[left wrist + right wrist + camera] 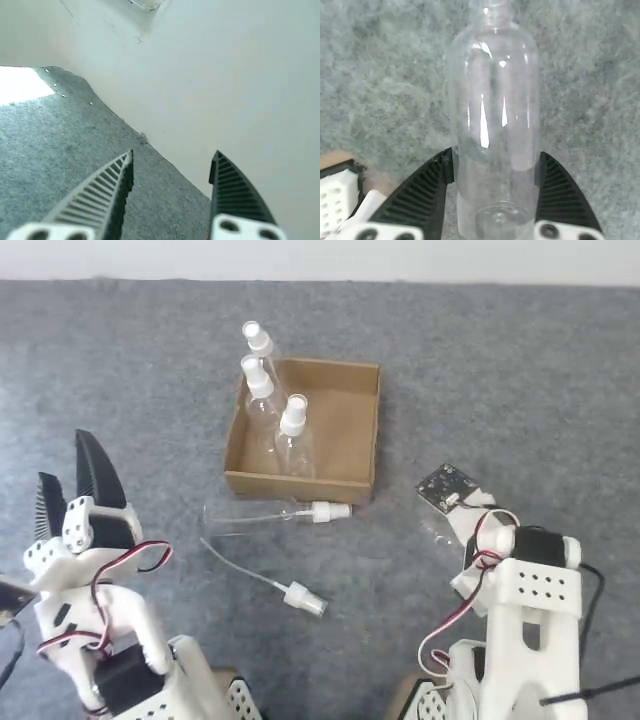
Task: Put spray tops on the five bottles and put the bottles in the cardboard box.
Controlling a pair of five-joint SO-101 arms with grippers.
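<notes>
Fig.: capping the last bottle. What I fear from here is that the clear uncapped bottle (492, 100), slick and pinched near its base by the right gripper (493, 156), may pivot or slip when a top is pressed on. The loose spray top (304, 597), at 6 o'clock from the cardboard box (300, 485), has a long tube that could miss the neck. Right arm folded low at 4 o'clock; left gripper (172, 156) raised, jaws spread, empty

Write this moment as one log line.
cardboard box: three bottles | right gripper: shut on clear bottle | left gripper: open | spray top: loose
</notes>
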